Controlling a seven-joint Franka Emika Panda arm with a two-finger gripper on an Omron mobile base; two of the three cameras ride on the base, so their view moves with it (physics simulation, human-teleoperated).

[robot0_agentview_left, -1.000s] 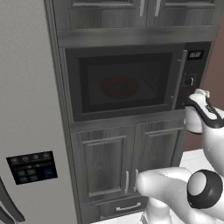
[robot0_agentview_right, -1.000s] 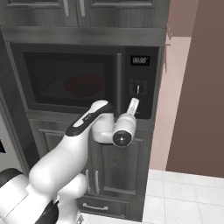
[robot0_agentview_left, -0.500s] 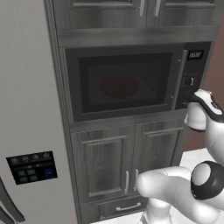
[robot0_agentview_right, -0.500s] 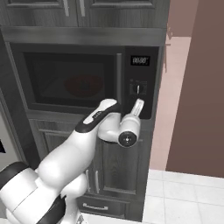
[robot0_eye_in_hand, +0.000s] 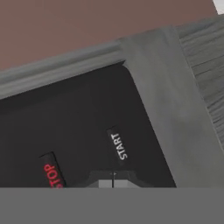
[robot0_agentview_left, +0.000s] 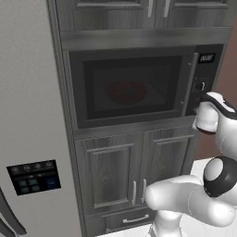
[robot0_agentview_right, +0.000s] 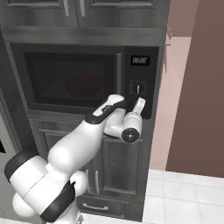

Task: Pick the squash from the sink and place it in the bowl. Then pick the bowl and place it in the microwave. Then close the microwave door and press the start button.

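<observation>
With the microwave door (robot0_agentview_left: pixel 132 88) closed, the red bowl (robot0_agentview_left: pixel 126 92) sits inside the microwave (robot0_agentview_right: pixel 87 78), dimly visible through the tinted window; whether the squash lies in it cannot be told. At the lower end of the black control panel (robot0_agentview_right: pixel 141 85), the gripper (robot0_eye_in_hand: pixel 113 183) has its fingertips pressed together, holding nothing, just below the START button (robot0_eye_in_hand: pixel 118 146), apparently touching the panel. A STOP button (robot0_eye_in_hand: pixel 51 175) lies beside it.

Microwave door (robot0_agentview_left: pixel 132 88) shut, red bowl (robot0_agentview_left: pixel 126 92) inside behind tinted window
</observation>
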